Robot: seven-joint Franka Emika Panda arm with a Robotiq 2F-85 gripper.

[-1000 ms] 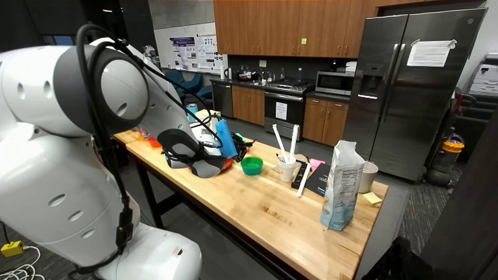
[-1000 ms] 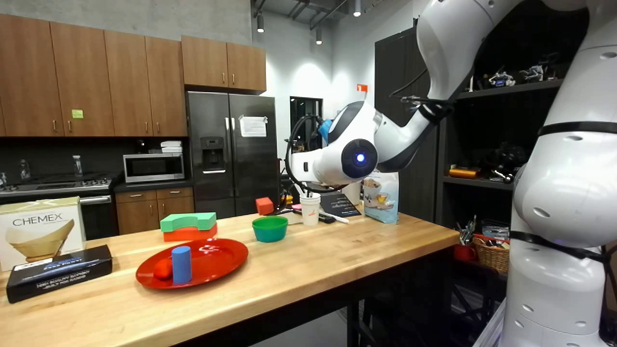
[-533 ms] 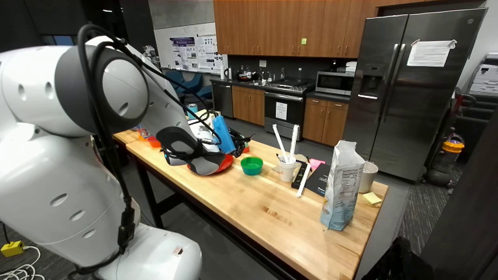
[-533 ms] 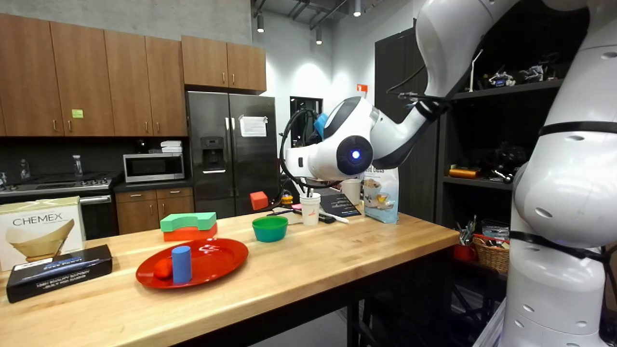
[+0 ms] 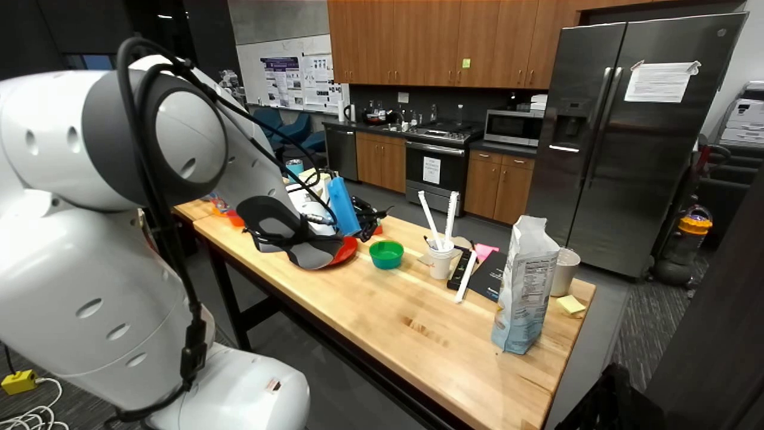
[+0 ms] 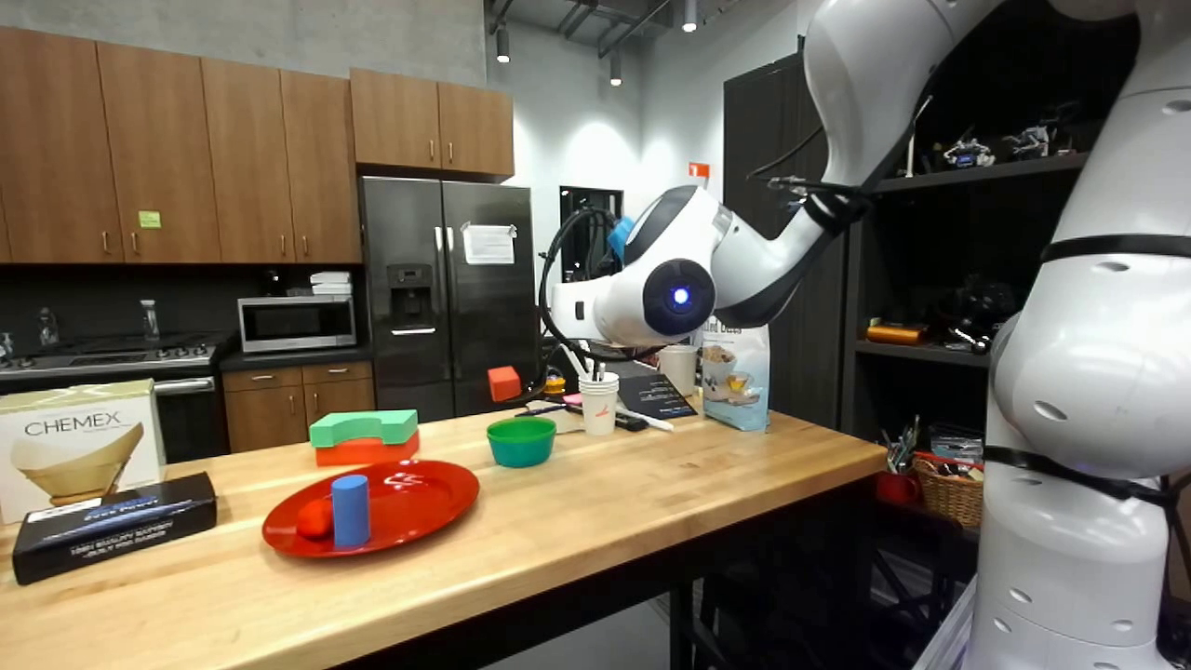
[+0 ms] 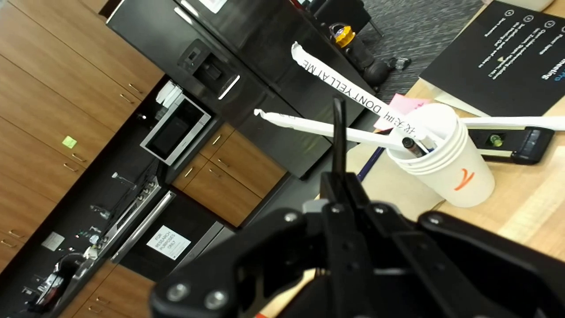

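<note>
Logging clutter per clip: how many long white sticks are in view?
3: a first stick and second stick lean in nested paper cups; a third stick lies beside them. The cups may hide others.

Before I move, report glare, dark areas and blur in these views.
In an exterior view, white glare spots the red plate and the shelving looks dark; in the wrist view, lettering on one white stick is sharp, small print on the black booklet fuzzier.
</note>
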